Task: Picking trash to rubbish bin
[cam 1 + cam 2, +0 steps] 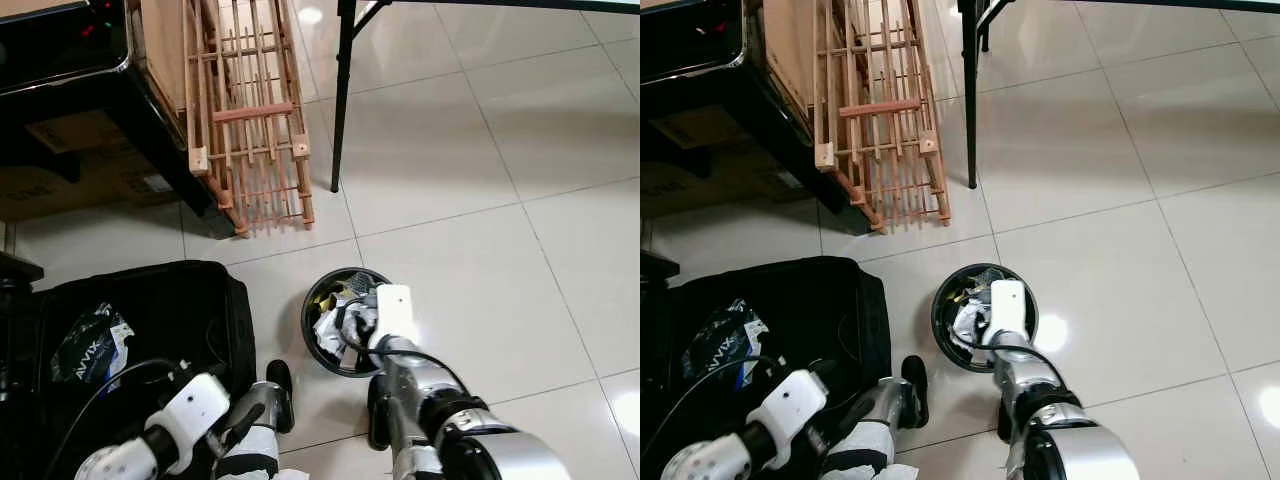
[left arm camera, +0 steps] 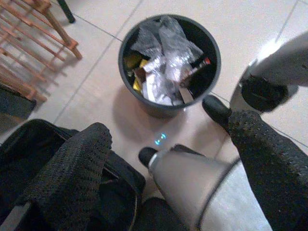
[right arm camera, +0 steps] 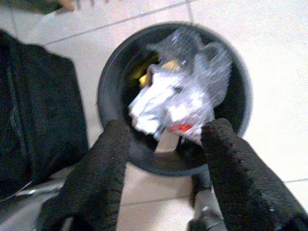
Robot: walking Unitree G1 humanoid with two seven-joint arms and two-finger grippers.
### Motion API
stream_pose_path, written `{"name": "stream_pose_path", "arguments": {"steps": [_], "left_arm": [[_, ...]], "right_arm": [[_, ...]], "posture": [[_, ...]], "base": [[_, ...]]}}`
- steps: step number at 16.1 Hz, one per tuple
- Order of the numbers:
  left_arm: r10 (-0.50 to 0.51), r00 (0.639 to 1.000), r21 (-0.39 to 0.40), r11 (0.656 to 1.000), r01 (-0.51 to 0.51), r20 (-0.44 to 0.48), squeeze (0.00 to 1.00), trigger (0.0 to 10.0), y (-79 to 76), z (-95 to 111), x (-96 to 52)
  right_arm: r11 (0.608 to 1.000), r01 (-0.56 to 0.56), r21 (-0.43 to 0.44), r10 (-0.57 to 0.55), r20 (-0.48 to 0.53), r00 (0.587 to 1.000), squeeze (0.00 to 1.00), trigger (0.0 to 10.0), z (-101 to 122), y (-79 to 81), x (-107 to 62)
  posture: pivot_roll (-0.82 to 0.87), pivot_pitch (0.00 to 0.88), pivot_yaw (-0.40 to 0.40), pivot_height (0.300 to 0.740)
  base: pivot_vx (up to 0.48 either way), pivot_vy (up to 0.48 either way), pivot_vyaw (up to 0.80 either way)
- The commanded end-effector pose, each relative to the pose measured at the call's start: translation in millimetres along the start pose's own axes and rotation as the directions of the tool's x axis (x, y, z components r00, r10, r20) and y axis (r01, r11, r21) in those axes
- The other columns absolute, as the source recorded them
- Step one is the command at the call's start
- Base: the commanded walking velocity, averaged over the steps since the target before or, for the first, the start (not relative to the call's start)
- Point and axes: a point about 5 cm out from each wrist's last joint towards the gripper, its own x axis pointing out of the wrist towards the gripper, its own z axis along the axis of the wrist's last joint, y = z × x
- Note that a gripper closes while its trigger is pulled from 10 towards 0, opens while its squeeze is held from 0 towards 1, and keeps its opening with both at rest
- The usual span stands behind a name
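A: Entry, current state. The bin (image 1: pixel 345 320), round and black, stands on the floor tiles (image 1: pixel 470 180) just beside the open black bag (image 1: pixel 150 320). The right tool (image 3: pixel 161 163) hangs directly over the bin, fingers spread wide with nothing between them. Crumpled silvery wrappers (image 3: pixel 180 96) lie heaped inside, piled close to the rim.

B: And the left tool (image 2: pixel 159 159)?

A: Low, near the edge of the bag, fingers also wide and empty. It looks across at the bin from the side.

B: Risks from here, as I judge them?

A: First, overflow. The wrappers sit high and loose; anything more dropped on top could slide off onto the tiles. Second, contact. The right tool is close above the bin's mouth; a careless withdrawal could catch the rim and tip a light bin, spilling it all.

B: Snagging?

A: Possible. Crinkled foil could catch on a textured finger (image 3: pixel 101 178) and be lifted back out.

B: The robot's own foot (image 1: pixel 280 385)?

A: It stands near the bin's base. A step or turn towards the bag could nudge the bin. The wooden rack (image 1: pixel 250 120) and the surface's leg (image 1: pixel 342 100) are clear of the bin, so I note no hazard there.
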Motion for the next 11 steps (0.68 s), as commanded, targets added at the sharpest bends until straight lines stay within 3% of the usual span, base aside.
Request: {"name": "stream_pose_path", "arguments": {"steps": [1, 6, 7, 9, 11], "left_arm": [[-0.014, 1.000, -0.014, 1.000, 0.014, -0.024, 0.00, 10.0, -7.1, -7.2, 0.4], [0.053, 0.997, -0.018, 0.998, -0.052, 0.052, 0.00, 10.0, 6.7, 12.1, 31.1], [0.097, 0.992, -0.031, 0.995, -0.094, 0.083, 0.00, 10.0, 11.5, 19.8, 37.5], [0.111, 0.988, -0.039, 0.993, -0.108, 0.103, 0.00, 10.0, 12.1, 24.1, 43.3], [0.192, 0.973, -0.170, 0.971, -0.169, 0.127, 0.00, 10.0, 16.3, 34.5, 58.5]], "right_arm": [[1.000, 0.019, -0.013, -0.019, -0.019, 1.000, 1.00, 10.0, -11.9, -4.3, -1.9], [0.994, 0.070, -0.081, -0.060, 0.127, 0.990, 1.00, 10.0, 21.3, -20.0, 0.4], [0.991, 0.093, -0.097, -0.072, 0.195, 0.978, 1.00, 10.0, 34.8, -24.1, -0.2], [0.990, 0.105, -0.090, -0.079, 0.254, 0.964, 1.00, 10.0, 45.4, -26.8, -1.6], [0.988, 0.113, -0.104, -0.068, 0.365, 0.928, 1.00, 10.0, 65.6, -27.9, -7.4]], "posture": [[0.22, 0.398, 0.046, 0.740], [0.17, 0.318, 0.024, 0.740], [0.16, 0.287, 0.013, 0.740], [0.15, 0.267, 0.007, 0.740], [0.12, 0.211, -0.008, 0.740]], "base": [[0.000, 0.000, 0.00], [0.000, 0.000, 0.00], [0.000, 0.000, 0.00], [0.000, 0.000, 0.00], [0.000, 0.000, 0.00]]}}
